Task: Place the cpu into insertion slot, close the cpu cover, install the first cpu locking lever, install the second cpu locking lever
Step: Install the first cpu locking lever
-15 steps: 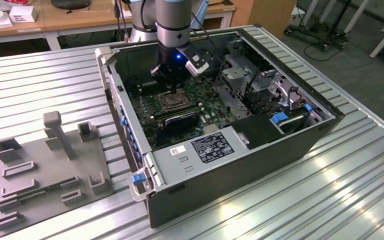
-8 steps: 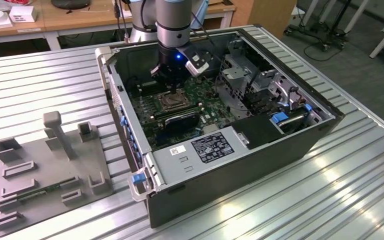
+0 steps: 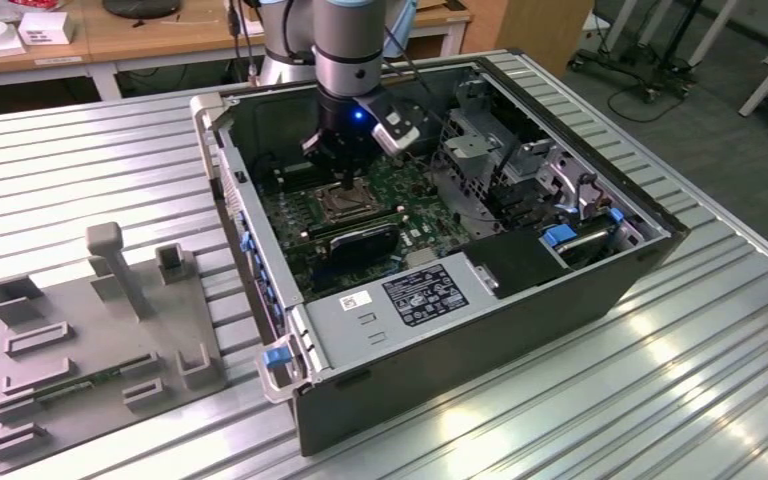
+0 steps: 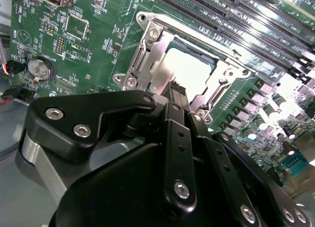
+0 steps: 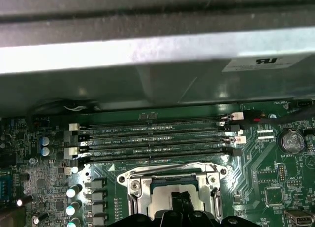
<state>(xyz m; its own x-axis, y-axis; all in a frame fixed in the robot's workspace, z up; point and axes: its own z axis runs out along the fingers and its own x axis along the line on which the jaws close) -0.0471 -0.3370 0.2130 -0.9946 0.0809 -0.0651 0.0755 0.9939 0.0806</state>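
In the exterior view the arm reaches down into an open computer case, and my gripper (image 3: 340, 182) hangs just above the insertion slot (image 3: 345, 206) on the green motherboard. In both wrist views the cpu (image 4: 194, 69) (image 5: 160, 196) lies flat in the slot, its dull grey face showing through the window of the cpu cover (image 4: 156, 48) (image 5: 134, 187). The cover lies down around it. The gripper (image 4: 177, 89) (image 5: 180, 203) has its black fingers drawn together with nothing between them. Their tips sit at the cover's near edge and hide that part of the socket.
Long black memory slots (image 5: 157, 138) run beside the socket. A coin battery (image 4: 37, 68) and capacitors (image 5: 45, 144) stand on the board. The case walls (image 3: 491, 330) and a drive cage (image 3: 518, 170) hem the arm in. A grey fixture plate (image 3: 91, 340) lies at the exterior view's left.
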